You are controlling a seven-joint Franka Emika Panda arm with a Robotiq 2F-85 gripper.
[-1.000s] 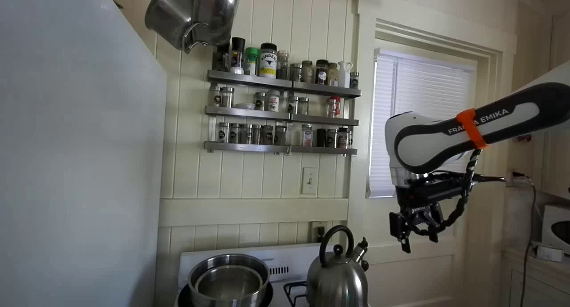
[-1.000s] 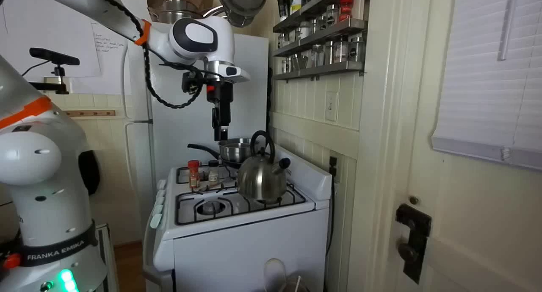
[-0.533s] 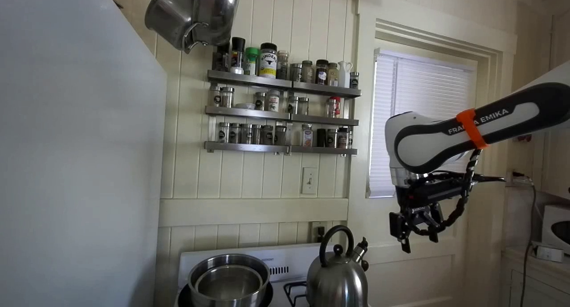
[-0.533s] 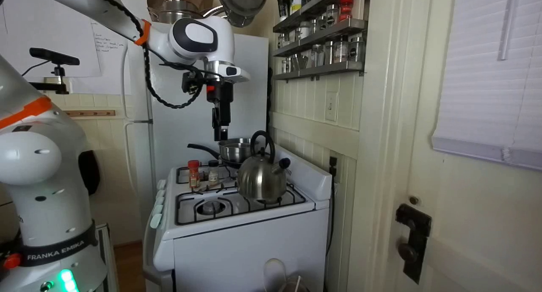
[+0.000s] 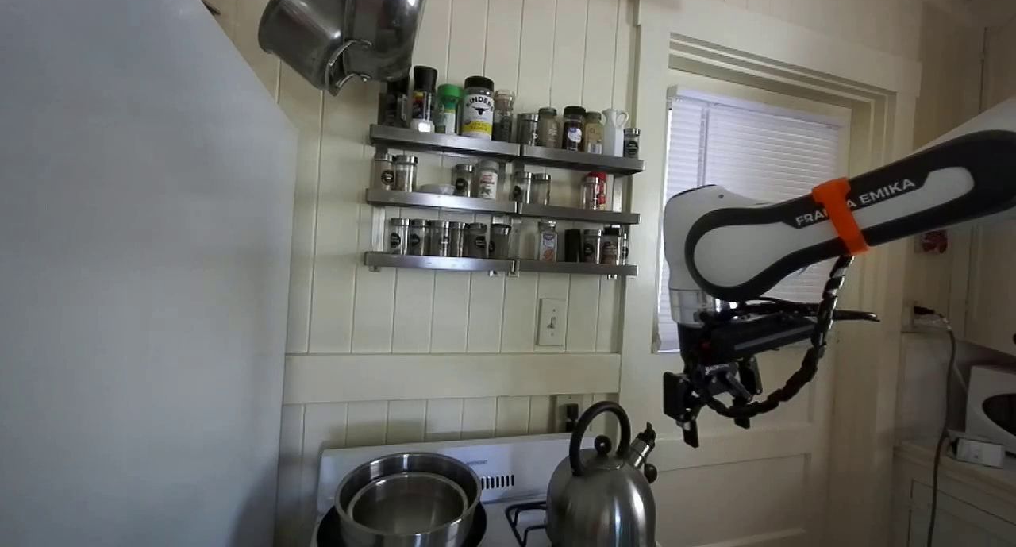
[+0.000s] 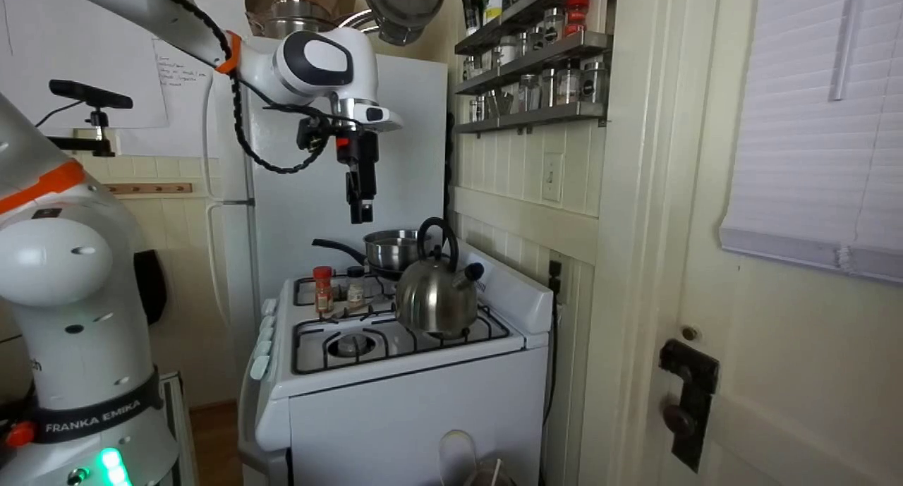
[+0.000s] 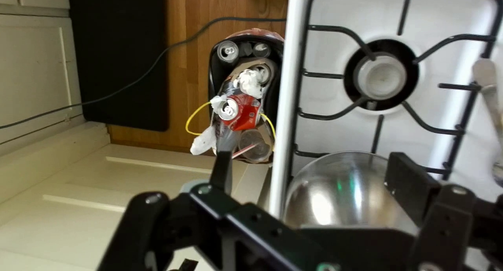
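My gripper (image 5: 717,428) is open and holds nothing. In an exterior view it hangs in the air above the stove (image 6: 416,394), fingers down. In the wrist view its two fingers stand wide apart, with the steel kettle (image 7: 342,196) showing below and between them. The kettle, with a black arched handle, stands on a burner in both exterior views (image 5: 603,499), (image 6: 437,299). A red-capped spice bottle (image 6: 322,292) and a dark-capped jar (image 6: 355,288) stand on the stove top. A steel pot (image 6: 391,252) stands behind them. A utensil (image 7: 487,82) lies at the right in the wrist view.
Wall shelves (image 5: 444,140) with many spice jars hang above the stove. Steel pots (image 5: 305,31) hang at upper left. A fridge (image 6: 409,140) stands behind the stove. A bin with cans (image 7: 243,113) stands beside the stove. A door (image 6: 797,331) is at the right.
The arm and gripper have moved left and slightly up in both exterior views over the last half second. The gripper stays open. The kettle, bottles and pot have not moved.
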